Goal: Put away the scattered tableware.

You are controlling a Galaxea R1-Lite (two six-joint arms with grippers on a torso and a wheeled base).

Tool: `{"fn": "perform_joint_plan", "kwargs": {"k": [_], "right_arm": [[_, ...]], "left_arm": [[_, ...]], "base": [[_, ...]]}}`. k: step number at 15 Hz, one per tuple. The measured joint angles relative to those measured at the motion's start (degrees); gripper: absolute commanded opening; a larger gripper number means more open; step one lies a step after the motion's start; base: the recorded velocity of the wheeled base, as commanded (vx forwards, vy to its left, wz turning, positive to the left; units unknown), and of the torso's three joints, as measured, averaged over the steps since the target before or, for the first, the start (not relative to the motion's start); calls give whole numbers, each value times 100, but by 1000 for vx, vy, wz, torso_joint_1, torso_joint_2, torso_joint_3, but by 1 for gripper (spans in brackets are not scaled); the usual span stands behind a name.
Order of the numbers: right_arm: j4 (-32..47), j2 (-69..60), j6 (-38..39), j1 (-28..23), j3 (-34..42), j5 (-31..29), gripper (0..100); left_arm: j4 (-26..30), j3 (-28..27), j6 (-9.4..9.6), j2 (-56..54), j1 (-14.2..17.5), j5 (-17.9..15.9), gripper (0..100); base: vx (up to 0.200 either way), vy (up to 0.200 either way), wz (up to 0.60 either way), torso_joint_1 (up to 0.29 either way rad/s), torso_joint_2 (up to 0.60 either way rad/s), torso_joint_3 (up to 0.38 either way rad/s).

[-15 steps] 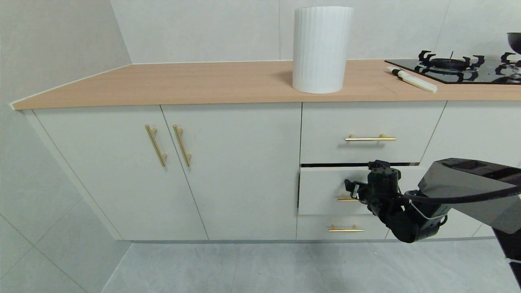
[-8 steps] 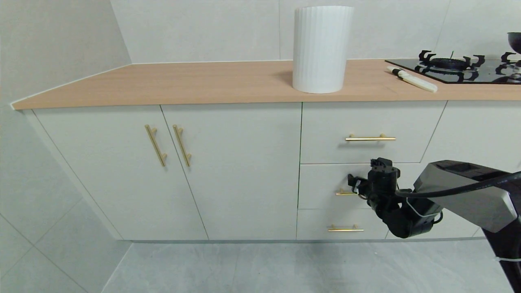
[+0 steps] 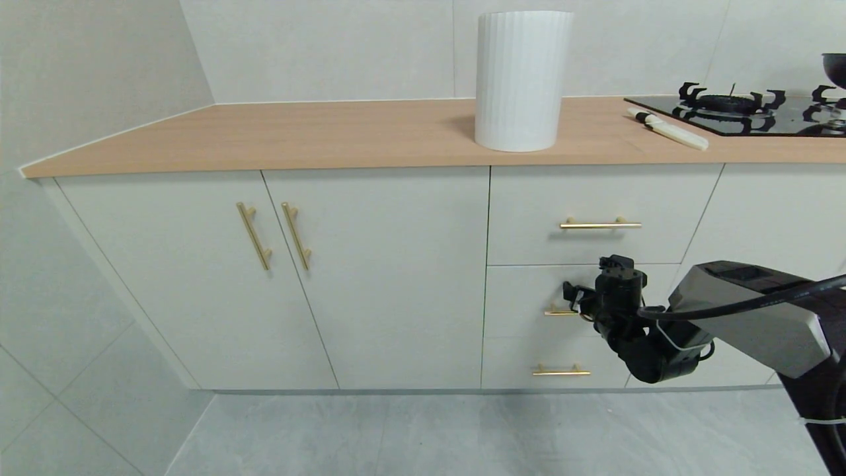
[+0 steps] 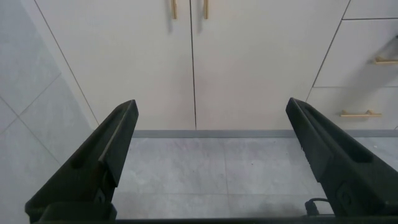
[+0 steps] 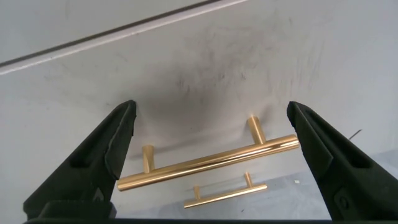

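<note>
Spreading its two black fingers wide, the right hand (image 3: pixel 572 299) sits open in front of the middle drawer (image 3: pixel 522 304), gripping nothing. In the right wrist view, that hand (image 5: pixel 210 115) frames the drawer's gold handle (image 5: pixel 208 163). The bar lies between the fingers, and I cannot tell whether they touch it. The drawer front sits flush with the fronts above and below it. The bottom drawer's handle (image 3: pixel 560 373) is just below, and the top drawer's handle (image 3: pixel 600 225) is above.

The left hand (image 4: pixel 210 109) is also open and empty. It hangs over the grey floor (image 4: pixel 205 174), facing the foot of the double-door cabinet (image 4: pixel 249 68).

Up on the wooden surface (image 3: pixel 297 135), a cream utensil (image 3: pixel 669 129) with a dark band near one end lies flat at an angle. It is just beside the black hob (image 3: pixel 740 116). A tall white ribbed cylinder (image 3: pixel 522 79) stands upright to the utensil's left, apart from it.
</note>
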Motion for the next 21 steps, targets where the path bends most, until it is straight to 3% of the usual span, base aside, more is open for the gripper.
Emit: {"fn": "perform_joint_plan", "kwargs": {"k": [4,8,13,17,19,21], "right_arm": [[-76,-157,11,-22,269,-38,100],[-45,-1261,-2,49,1725,218,100],[-32,-3840,-90,68,3589,323,100],[85,-6401,-767,-44,4793,296,100],[424,-7696,-1248,-127,5240,200,100],[1237,-9017,-1604,-185,5515,129,100]], "left_arm": [[2,0,0,0,-2,2,100],[0,0,0,0,-2,2,100],[0,0,0,0,-2,2,100],[0,0,0,0,-2,2,100],[0,0,0,0,0,2,100],[0,0,0,0,0,2,100]], "base": [[0,0,0,0,0,0],[0,0,0,0,0,0],[0,0,0,0,0,0],[0,0,0,0,0,0],[0,0,0,0,0,0],[0,0,0,0,0,0]]}}
